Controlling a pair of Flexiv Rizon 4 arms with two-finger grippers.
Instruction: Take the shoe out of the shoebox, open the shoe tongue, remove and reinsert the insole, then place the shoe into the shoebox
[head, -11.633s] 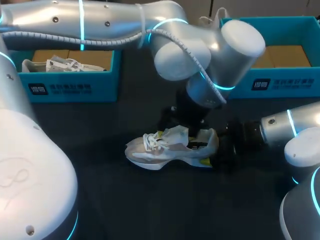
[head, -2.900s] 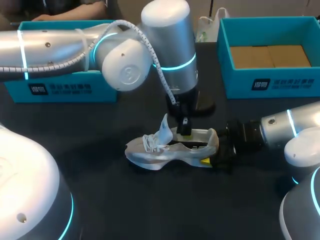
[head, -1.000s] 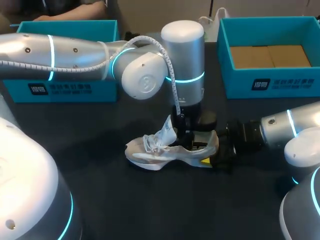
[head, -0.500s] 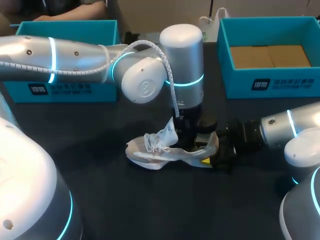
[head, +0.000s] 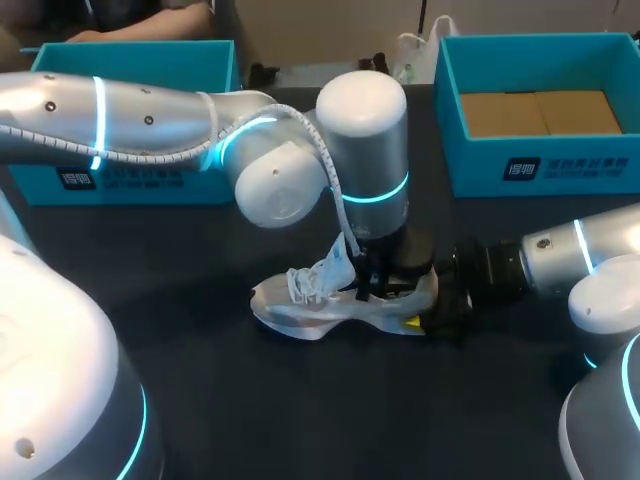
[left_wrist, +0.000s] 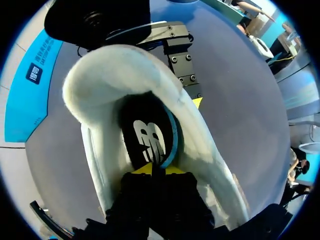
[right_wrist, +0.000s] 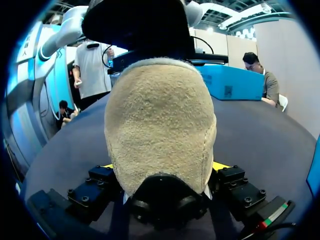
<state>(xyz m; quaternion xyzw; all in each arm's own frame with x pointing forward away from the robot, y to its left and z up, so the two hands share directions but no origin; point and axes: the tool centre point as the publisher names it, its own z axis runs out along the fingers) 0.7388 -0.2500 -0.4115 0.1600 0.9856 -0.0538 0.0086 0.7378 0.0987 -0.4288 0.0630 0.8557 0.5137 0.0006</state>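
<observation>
Shoe (head: 335, 302) lies on the table (head: 300, 400), its heel clamped from both sides between the right gripper's (right_wrist: 162, 166) fingers. Left gripper (left_wrist: 159, 169) is inside the collar, and its tips look clenched on the near edge of the insole (left_wrist: 150, 139). Risks:
- The bite is thin, so the insole could slip free on the pull.
- If the insole sticks, the whole shoe lifts and drags out of the right grip.
- The tongue (head: 338, 262), just beside my left fingers, could flop back and snag.

right pincer (right_wrist: 163, 166) | grips shoe (right_wrist: 160, 115) heel | from both sides
</observation>
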